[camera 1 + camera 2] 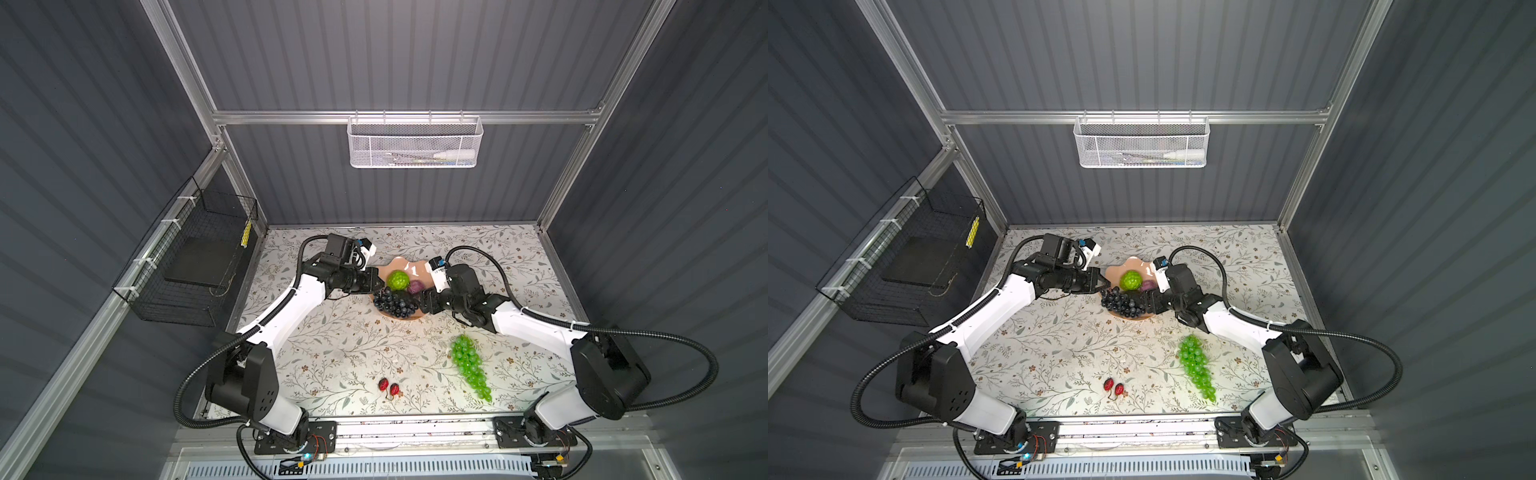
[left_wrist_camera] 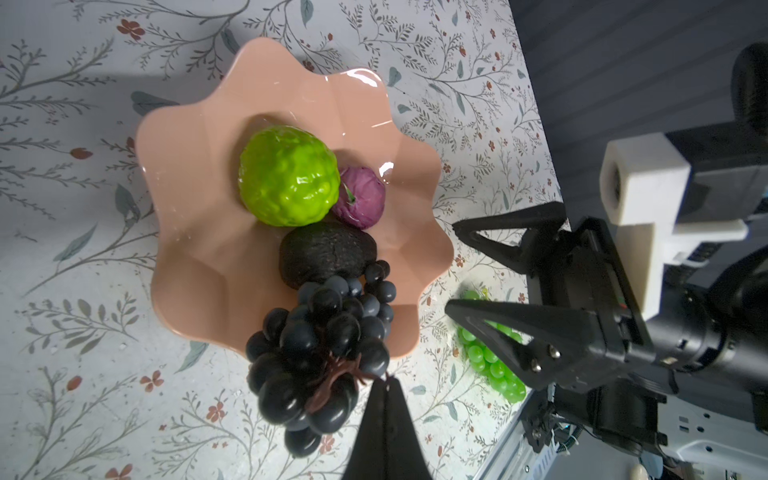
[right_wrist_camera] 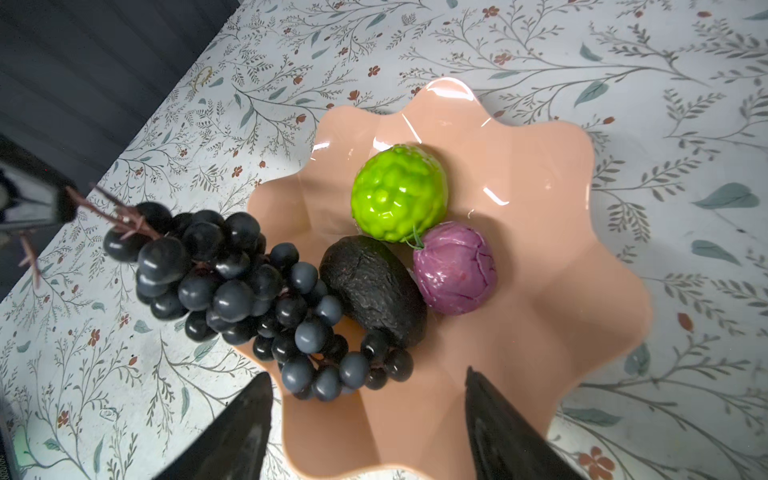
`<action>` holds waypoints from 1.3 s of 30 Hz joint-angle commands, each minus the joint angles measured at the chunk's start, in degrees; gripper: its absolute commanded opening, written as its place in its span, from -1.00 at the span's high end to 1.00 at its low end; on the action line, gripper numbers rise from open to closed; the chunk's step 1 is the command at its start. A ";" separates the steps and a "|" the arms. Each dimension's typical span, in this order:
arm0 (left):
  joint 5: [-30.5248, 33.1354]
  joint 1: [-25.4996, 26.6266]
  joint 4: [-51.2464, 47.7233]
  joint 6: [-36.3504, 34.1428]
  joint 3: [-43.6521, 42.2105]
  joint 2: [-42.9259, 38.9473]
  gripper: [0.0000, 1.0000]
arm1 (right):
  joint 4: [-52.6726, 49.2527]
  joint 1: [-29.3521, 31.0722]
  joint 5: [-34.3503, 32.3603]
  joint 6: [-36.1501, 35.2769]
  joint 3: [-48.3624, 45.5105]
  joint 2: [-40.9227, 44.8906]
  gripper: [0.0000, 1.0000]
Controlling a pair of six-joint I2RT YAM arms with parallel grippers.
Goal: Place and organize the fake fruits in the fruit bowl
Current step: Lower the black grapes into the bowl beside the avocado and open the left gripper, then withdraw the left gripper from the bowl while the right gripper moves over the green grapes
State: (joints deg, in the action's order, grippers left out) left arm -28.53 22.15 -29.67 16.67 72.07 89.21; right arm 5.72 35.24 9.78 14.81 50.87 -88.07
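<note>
The peach-pink fruit bowl (image 1: 405, 265) (image 2: 199, 187) (image 3: 540, 249) holds the bumpy lime-green fruit (image 2: 289, 174) (image 3: 399, 193), the purple fruit (image 2: 360, 197) (image 3: 455, 268) and the black avocado (image 2: 326, 253) (image 3: 374, 286). The dark grape bunch (image 1: 395, 303) (image 2: 316, 332) (image 3: 232, 282) drapes over the bowl's left rim, half inside. My left gripper (image 1: 380, 284) (image 2: 386, 378) is shut on its brown stem. My right gripper (image 1: 422, 301) (image 3: 368, 372) hovers open over the bowl's right rim, holding nothing. The green grape bunch (image 1: 469, 365) (image 1: 1196, 368) and two red berries (image 1: 388, 386) (image 1: 1113, 386) lie on the table.
A white mesh basket (image 1: 415, 143) hangs on the back wall. A black wire basket (image 1: 195, 266) hangs on the left wall. Both arms crowd the bowl from either side. The floral table (image 1: 340, 349) ends at a metal rail in front.
</note>
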 commanded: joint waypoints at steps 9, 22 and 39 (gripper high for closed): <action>-1.35 -1.44 5.59 -0.36 5.25 10.80 1.00 | 5.77 1.99 5.31 1.48 -0.46 -3.99 -0.28; -4.96 -1.41 8.04 0.65 12.01 20.47 1.00 | 7.81 2.68 7.19 2.95 -0.77 -6.83 -0.21; 5.00 -1.53 -1.40 -2.32 12.53 11.86 -0.33 | -5.87 2.53 0.39 1.32 0.24 9.80 -0.29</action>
State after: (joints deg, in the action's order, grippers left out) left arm -28.10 20.93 -27.11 15.59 83.53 105.23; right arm 5.32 37.60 12.49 16.32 50.59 -80.79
